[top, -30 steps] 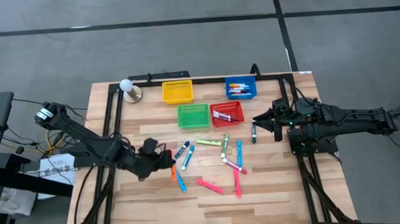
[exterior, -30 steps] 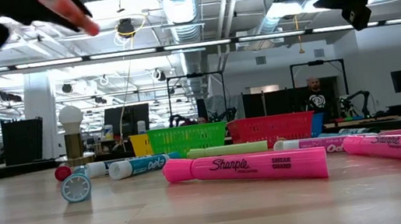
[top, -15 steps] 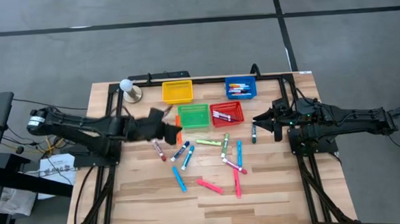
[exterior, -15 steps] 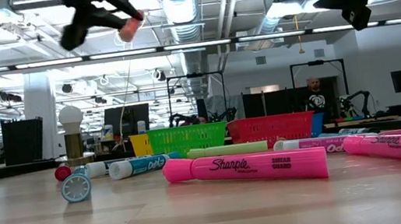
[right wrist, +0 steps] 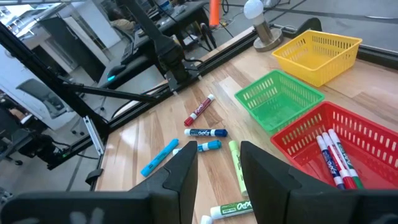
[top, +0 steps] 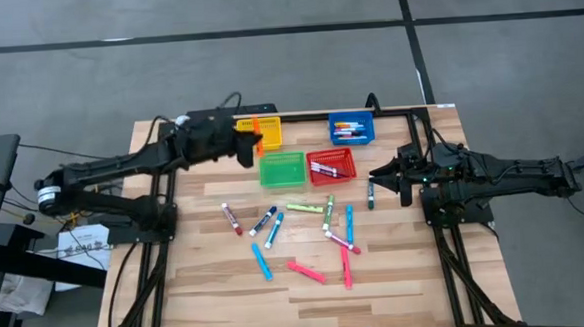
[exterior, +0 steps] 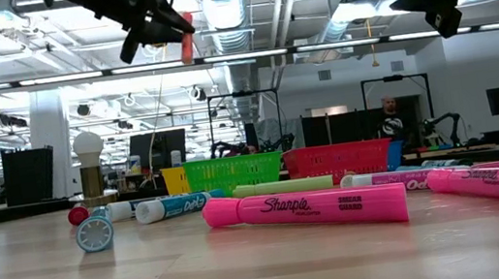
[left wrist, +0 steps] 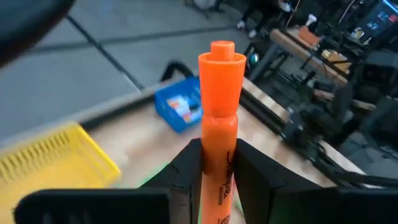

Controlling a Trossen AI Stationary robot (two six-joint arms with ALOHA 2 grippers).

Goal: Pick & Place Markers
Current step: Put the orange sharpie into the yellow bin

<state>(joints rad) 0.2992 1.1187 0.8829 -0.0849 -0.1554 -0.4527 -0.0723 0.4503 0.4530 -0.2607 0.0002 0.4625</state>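
high view, left fingers [top: 254, 143] gripping orange marker [top: 258, 137] over yellow basket [top: 267, 135]; right fingers [top: 377, 178] parted, empty

Two dark jointed arms, black flat-fingered end effectors

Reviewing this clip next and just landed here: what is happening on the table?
The left gripper is shut on an orange marker, holding it in the air by the yellow basket. The right gripper hangs open and empty near the table's right side. The red basket and blue basket already hold markers; the green basket looks empty. Several loose markers remain on the wooden table.
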